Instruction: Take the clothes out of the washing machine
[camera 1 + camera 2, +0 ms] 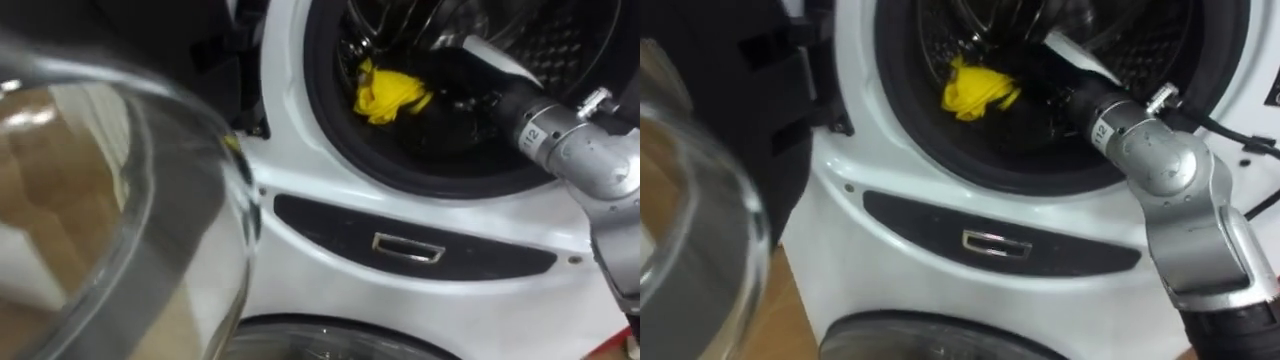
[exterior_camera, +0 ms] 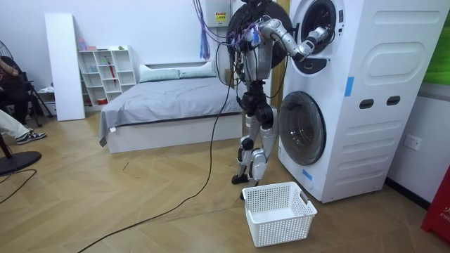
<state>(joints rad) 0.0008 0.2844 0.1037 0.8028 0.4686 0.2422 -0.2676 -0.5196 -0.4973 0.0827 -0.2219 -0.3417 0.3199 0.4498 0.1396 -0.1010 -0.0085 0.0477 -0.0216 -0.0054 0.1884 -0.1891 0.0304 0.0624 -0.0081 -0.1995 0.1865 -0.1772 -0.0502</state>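
Robot: it is standing upright, close against the tall white stacked washing machine [image 2: 380, 91], facing it, with one arm raised to the upper drum.

Clothes, counted: one crumpled yellow cloth [image 1: 390, 95] is lying inside the upper drum, low at the front, just behind the dark rubber seal [image 1: 440, 178].

Hands, counted: one. The right hand [image 1: 465, 95] is reaching through the open port and sitting deep in the dark drum, just beside the yellow cloth on its right.

Hand state: its fingers are blending into the dark drum, so I cannot tell how far they are spread or whether they are touching the cloth.

Doors, counted: two. The clear round glass door [image 1: 110, 200] of the upper drum is hanging wide open at the robot's left, taking up the near left of the eye views. The lower round door [image 2: 301, 137] is sitting closed.

Panel: one long dark oval panel [image 1: 330, 225] is running between the two drums, carrying one small chrome handle [image 1: 408, 248].

Basket, counted: one white slatted plastic laundry basket [image 2: 281, 223] is standing on the wooden floor in front of the machine, near the robot's feet.

In the way: the silver forearm is crossing the right side of the port, and the open glass door is screening the view to the left.

Around: one bed with a grey cover [image 2: 169, 98] and one white shelf unit [image 2: 105, 74] are standing behind the robot; a person [image 2: 14, 105] is sitting at the room view's left edge.
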